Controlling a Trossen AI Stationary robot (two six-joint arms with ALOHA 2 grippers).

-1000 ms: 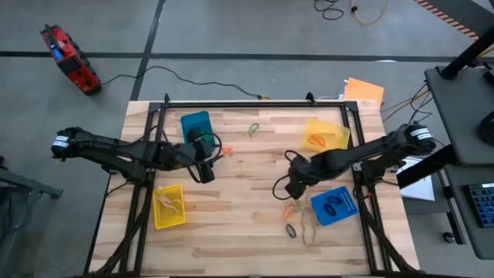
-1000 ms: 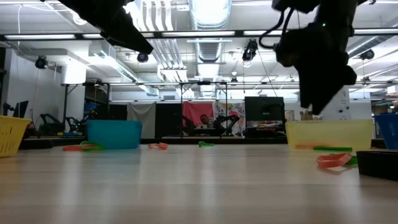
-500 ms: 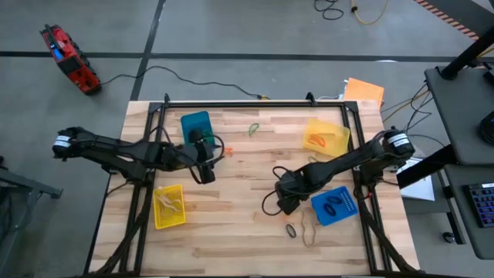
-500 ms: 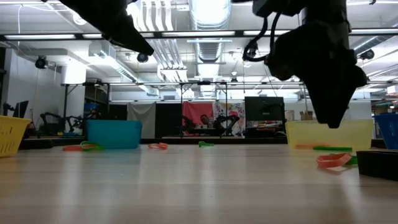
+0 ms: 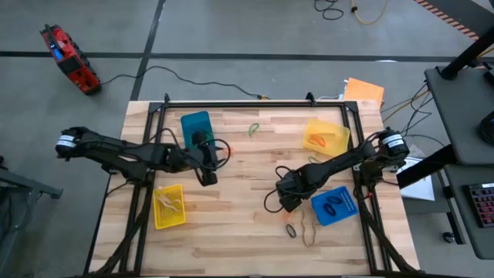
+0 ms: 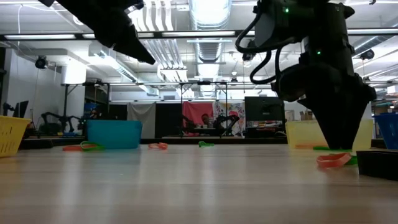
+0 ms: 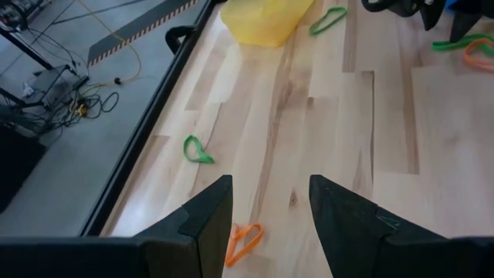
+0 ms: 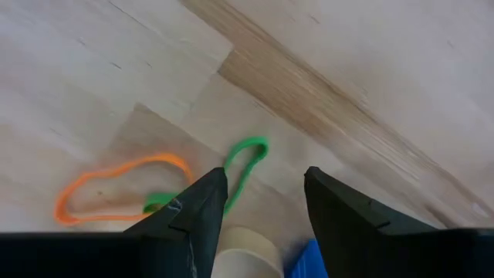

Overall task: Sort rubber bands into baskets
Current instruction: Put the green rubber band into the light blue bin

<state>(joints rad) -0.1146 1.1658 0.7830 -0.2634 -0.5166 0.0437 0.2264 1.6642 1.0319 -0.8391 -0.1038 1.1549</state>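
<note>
My right gripper (image 5: 286, 205) (image 8: 262, 174) points down, open, just above the table beside the near blue basket (image 5: 333, 205). A green rubber band (image 8: 245, 166) lies on the wood between its fingertips, linked with an orange band (image 8: 116, 189) to one side. In the low view the gripper (image 6: 339, 140) hangs right over the orange band (image 6: 333, 160). My left gripper (image 5: 208, 176) (image 7: 266, 181) is open and raised, near the far blue basket (image 5: 195, 126). An orange band (image 7: 243, 239) and a green band (image 7: 197, 149) lie ahead of it.
Yellow baskets stand at the near left (image 5: 169, 206) and far right (image 5: 326, 135). A black band (image 5: 292, 229) and a tan one (image 5: 309, 232) lie near the front edge. Another green band (image 5: 253, 129) lies at the far middle. A dark frame (image 5: 255, 104) borders the table.
My right gripper has come down toward the table and shifted toward the near edge, tipping to point straight down over the green and orange bands. The bands lie where they were.
</note>
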